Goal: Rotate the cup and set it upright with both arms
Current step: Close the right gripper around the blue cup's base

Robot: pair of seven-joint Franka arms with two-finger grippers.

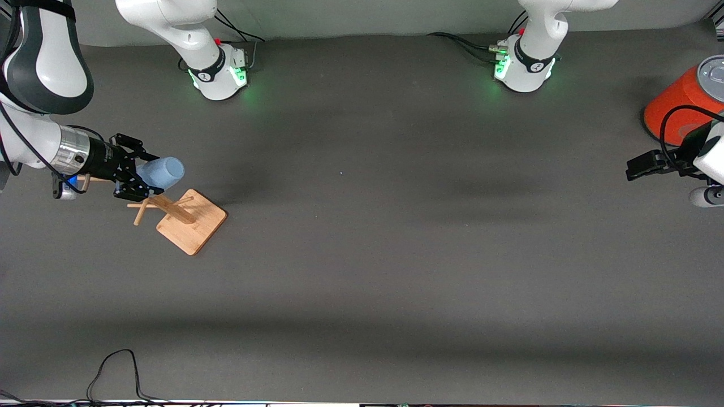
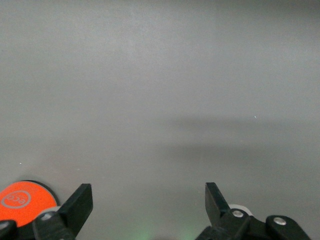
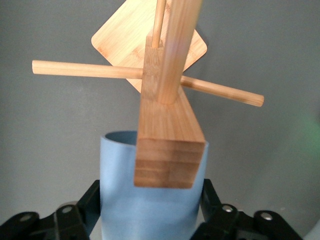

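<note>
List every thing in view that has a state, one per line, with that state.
cup: lying sideways in the air, gripped, over the wooden rack.
right gripper: shut on the cup.
left gripper: open, empty, waiting beside the orange can.
wooden rack: standing upright on its base.
orange can: standing upright, lid on.

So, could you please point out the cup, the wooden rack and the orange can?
cup (image 1: 164, 171), front view, its side wall.
wooden rack (image 1: 195, 229), front view, its flat base.
orange can (image 1: 676, 102), front view, its side.
</note>
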